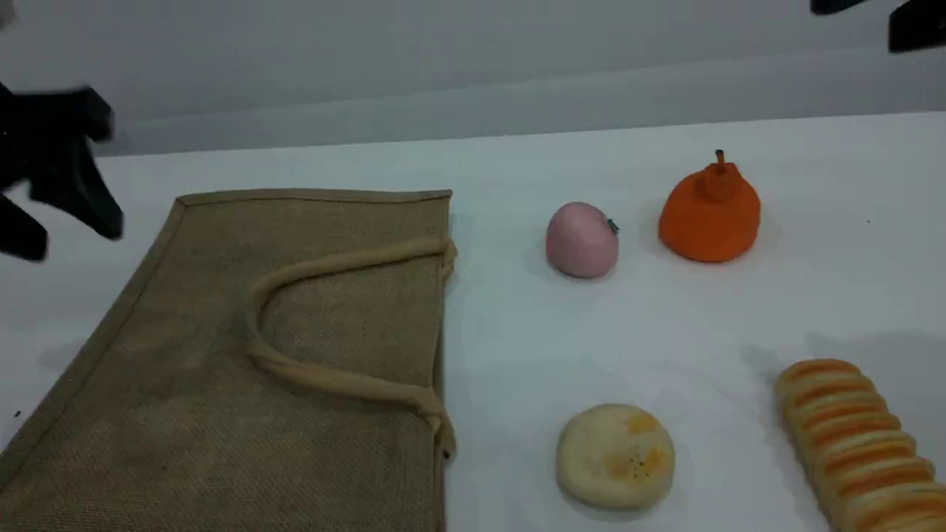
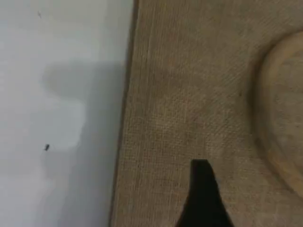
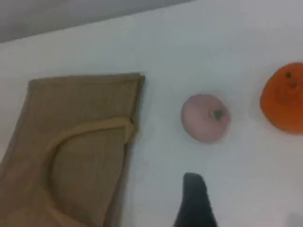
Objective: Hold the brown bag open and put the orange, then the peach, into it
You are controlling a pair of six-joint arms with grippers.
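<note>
White surface, plain grey wall behind, and plenty of bare room between the things laid out. The left claw (image 1: 70,229) hangs with its fingers spread and nothing in them, and the brown bag (image 1: 222,384) lies flat right beneath it; in the wrist view its fingertip (image 2: 203,198) sits over the weave, just inside the bag's bound edge. That woven cloth looks coarse and fairly stiff, light enough to lift but likely to spring shut, so the top layer alone needs catching. The best hold looks like the thick rope handle (image 1: 325,262), folded back on the panel, away to this claw's right, where the mouth faces the fruit.

Up at the far corner the right claw (image 1: 868,15) is released too, carrying nothing. From its own camera the peach (image 3: 205,118) lies just ahead of its fingertip (image 3: 194,198), with the orange (image 3: 284,97) further off to its right. The orange looks matte, light and perhaps squashy; its broad body suits a side grip better than the knob on top. The peach is smaller, round, and may roll.

A bun (image 1: 615,456) and a striped loaf (image 1: 857,443) lie well apart from both fruits, off the straight path to the bag.
</note>
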